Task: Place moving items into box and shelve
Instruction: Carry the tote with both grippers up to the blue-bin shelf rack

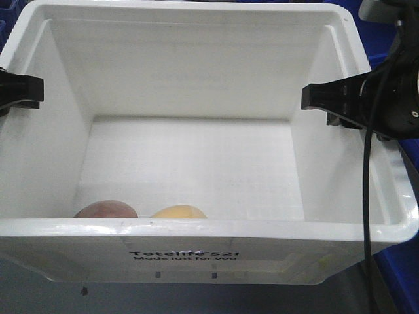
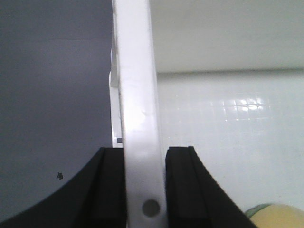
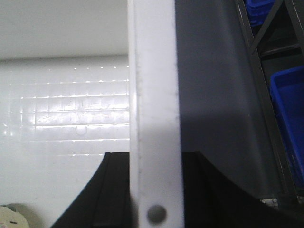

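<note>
While each arm holds a side of the white box (image 1: 196, 230), the left gripper (image 2: 144, 161) is pinching the left rim, one finger against each face of the wall. The right gripper (image 3: 154, 164) pinches the right rim the same way. On the box floor, against the near wall at the lower left of the front view, the pinkish-brown plush fruit (image 1: 106, 209) lies just beside the yellow plush fruit (image 1: 178, 212). Blue bins (image 3: 289, 109) show at the right edge of the right wrist view.

You have a large white rectangular plastic crate (image 1: 196, 230) carrying both toys: a round pinkish-brown plush fruit (image 1: 105, 210) lies against its near wall towards the left corner, with a yellow-orange plush fruit (image 1: 178, 212) just beside it on the right.
</note>
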Available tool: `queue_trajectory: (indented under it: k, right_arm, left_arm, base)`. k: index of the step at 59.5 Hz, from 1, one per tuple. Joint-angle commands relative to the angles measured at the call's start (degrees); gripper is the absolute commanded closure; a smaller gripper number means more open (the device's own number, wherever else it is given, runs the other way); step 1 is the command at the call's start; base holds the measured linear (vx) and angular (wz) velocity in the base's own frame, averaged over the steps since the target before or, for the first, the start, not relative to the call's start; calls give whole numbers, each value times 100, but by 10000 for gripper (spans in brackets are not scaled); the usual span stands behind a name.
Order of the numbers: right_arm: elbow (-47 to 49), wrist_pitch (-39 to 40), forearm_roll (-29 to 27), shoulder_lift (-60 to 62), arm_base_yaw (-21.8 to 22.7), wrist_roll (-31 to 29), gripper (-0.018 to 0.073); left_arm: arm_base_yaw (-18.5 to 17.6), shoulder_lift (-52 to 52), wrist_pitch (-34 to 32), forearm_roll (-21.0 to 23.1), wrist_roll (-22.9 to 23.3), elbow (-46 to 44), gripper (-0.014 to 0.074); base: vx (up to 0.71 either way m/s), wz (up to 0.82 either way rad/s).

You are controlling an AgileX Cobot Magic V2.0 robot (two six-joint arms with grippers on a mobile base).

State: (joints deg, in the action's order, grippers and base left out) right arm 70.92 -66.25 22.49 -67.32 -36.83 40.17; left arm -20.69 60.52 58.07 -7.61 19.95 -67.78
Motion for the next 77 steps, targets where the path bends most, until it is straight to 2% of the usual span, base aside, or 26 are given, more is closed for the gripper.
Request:
queue_trajectory:
  k: [1, 77]
  right_arm:
    - [210, 213, 768, 252, 72, 22, 432]
    - [210, 213, 768, 252, 72, 22, 432]
  left_arm:
    - [43, -150, -465, -617, 22, -202, 530]
    - [43, -150, -465, -617, 22, -202, 530]
  base:
    - [31, 3]
    - [26, 12]
